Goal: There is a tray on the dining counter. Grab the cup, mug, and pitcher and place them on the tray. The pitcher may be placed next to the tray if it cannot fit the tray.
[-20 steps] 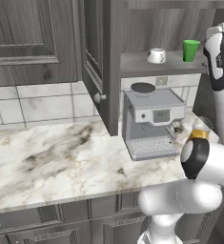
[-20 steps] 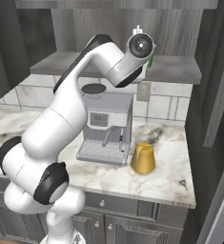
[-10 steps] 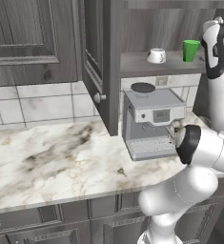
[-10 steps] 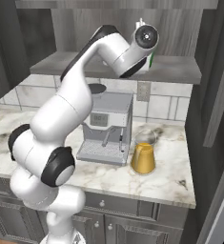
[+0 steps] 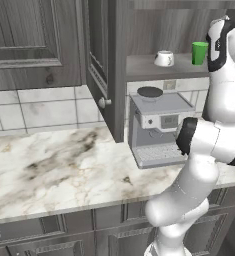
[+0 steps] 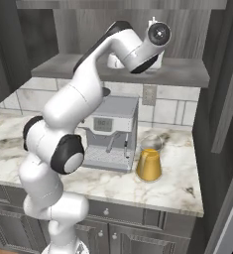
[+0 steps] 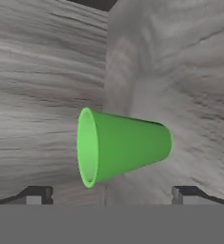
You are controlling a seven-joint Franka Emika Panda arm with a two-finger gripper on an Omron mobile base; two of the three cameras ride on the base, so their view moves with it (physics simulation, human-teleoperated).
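The room is a kitchen with dark grey wood cabinets [image 5: 34, 45] and pale square wall tiles [image 5: 39, 107]. Below them runs a long surface [image 5: 59, 170] of white marble with grey-brown veins. Under it are more grey doors and drawers [image 5: 44, 237].

A grey coffee machine [image 5: 156, 127] stands on the surface, under an open wooden shelf [image 5: 161, 71]. The white arm [image 5: 209, 145] rises in front of the machine and bends up to the shelf.

The left base view shows the shelf top best. The white mug [image 5: 164, 58] sits there, and the green cup [image 5: 199, 53] stands upright at about 3 o'clock from it, a little apart. The arm's top end is just beside the cup, at its 3 o'clock.

The right base view shows the golden yellow pitcher [image 6: 148, 161]. It stands on the surface at 3 o'clock from the coffee machine, just beside it. Here the arm covers most of the shelf things.

The hand view is rolled, so the cup [image 7: 123, 145] looks like it lies on its side, mouth toward 9 o'clock, with grey wood behind it. The claw [image 7: 111, 193] is spread wide. One tip is at 8 o'clock of the cup and the other at 4 o'clock. The claw is not touching the cup.
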